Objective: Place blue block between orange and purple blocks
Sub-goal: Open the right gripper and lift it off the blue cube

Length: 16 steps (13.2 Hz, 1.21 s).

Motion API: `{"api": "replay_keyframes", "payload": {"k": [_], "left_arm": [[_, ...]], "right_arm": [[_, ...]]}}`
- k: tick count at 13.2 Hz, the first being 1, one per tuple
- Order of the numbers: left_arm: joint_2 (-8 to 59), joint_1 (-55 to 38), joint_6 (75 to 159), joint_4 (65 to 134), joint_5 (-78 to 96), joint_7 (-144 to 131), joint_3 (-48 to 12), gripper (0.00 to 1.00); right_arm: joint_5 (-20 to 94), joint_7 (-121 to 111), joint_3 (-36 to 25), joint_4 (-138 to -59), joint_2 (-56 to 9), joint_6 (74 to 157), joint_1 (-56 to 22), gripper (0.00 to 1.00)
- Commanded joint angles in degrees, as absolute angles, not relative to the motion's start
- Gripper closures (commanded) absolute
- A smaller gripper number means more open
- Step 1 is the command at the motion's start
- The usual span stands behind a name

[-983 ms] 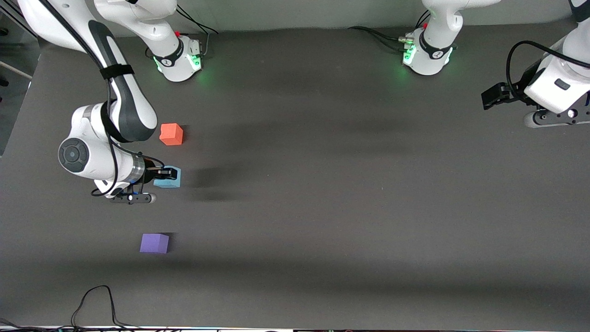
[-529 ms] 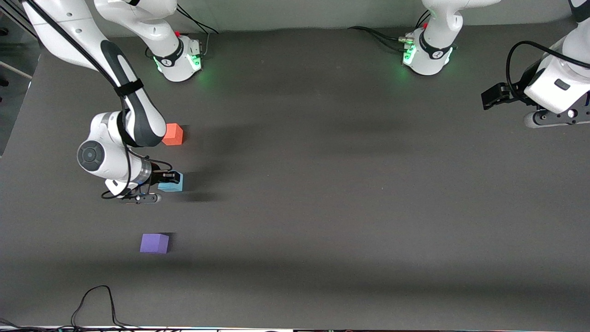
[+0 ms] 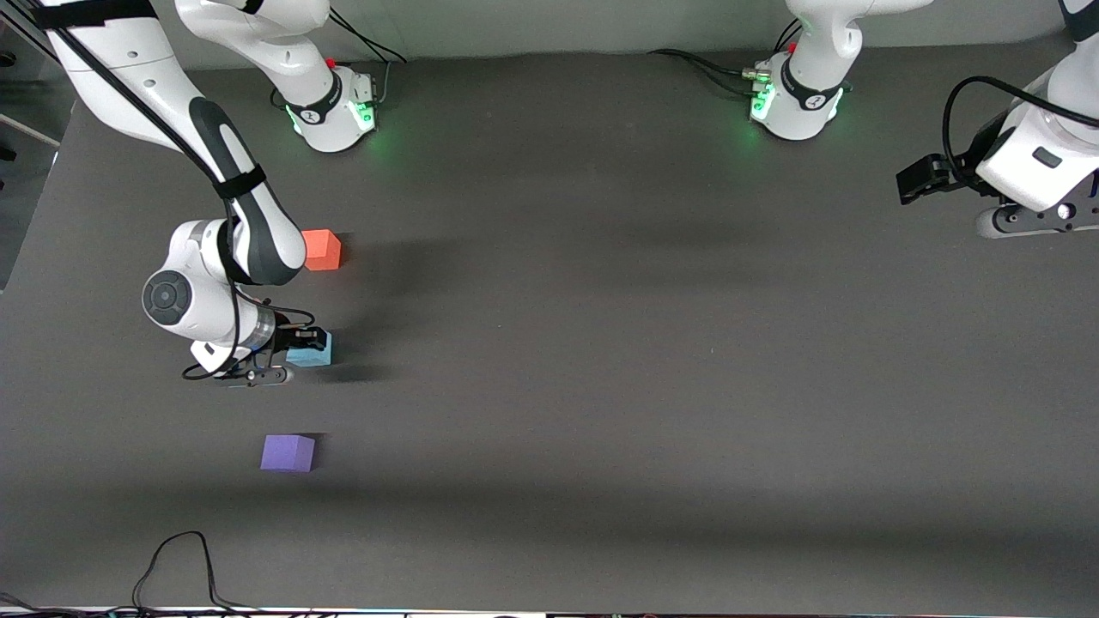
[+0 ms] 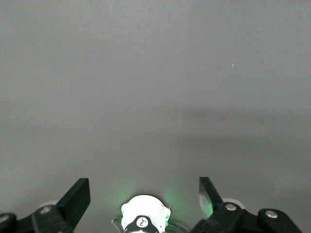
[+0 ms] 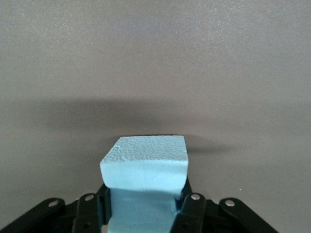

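Your right tool [image 3: 296, 350] has dropped lower, clamping the blue block [image 3: 311, 350] between orange block [image 3: 322, 250] and purple block [image 3: 288, 452]. Its wrist view shows the pinch; your left tool [image 4: 144, 194] waits spread wide.

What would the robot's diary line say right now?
right gripper: shut on blue block | between orange block, purple block | left gripper: open, waiting

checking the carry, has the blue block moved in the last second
Yes. Held in the right gripper, the blue block has shifted slightly toward the purple block and away from the orange block.
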State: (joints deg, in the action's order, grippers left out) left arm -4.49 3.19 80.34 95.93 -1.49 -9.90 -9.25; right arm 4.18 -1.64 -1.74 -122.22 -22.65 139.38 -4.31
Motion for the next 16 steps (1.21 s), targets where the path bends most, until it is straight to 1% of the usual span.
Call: {"api": "replay_keyframes", "payload": {"k": [1, 5, 6, 7, 8, 9, 13, 16], "left_arm": [[-4.83, 2.72, 79.63, 95.36, -1.14, -10.90, -9.05, 0.00], [-5.97, 2.90, 79.01, 95.36, -1.32, -10.90, -8.79, 0.00], [-6.15, 2.90, 79.19, 95.36, -1.32, -10.90, -8.79, 0.00], [-6.33, 2.90, 79.19, 95.36, -1.32, -10.90, -8.79, 0.00], [-6.59, 2.90, 79.02, 95.45, -1.41, -10.90, -8.88, 0.00], [-6.85, 2.81, 79.10, 95.62, -1.23, -10.90, -8.88, 0.00], [-9.22, 1.50, 79.89, 95.80, -0.97, -10.90, -9.49, 0.00], [-9.76, 1.23, 81.56, 95.89, -0.62, -10.90, -9.41, 0.00]], "right_arm": [[3.69, -2.72, -2.28, -122.43, -23.29, 140.53, -4.83, 0.65], [3.69, -3.86, -2.37, -122.43, -24.34, 141.86, -4.40, 0.55], [3.69, -4.30, -2.46, -122.43, -24.35, 141.86, -4.22, 0.38], [3.69, -4.22, -2.81, -122.34, -24.26, 141.68, -4.13, 0.03], [3.69, -4.13, -2.90, -122.34, -23.65, 141.07, -4.13, 0.00], [3.69, -3.78, -2.90, -122.26, -22.77, 139.85, -4.30, 0.00], [3.78, -3.16, -2.90, -119.10, -15.05, 129.49, -4.39, 0.00], [3.43, -3.51, -2.90, -114.19, -9.51, 120.01, -4.48, 0.00]]}}
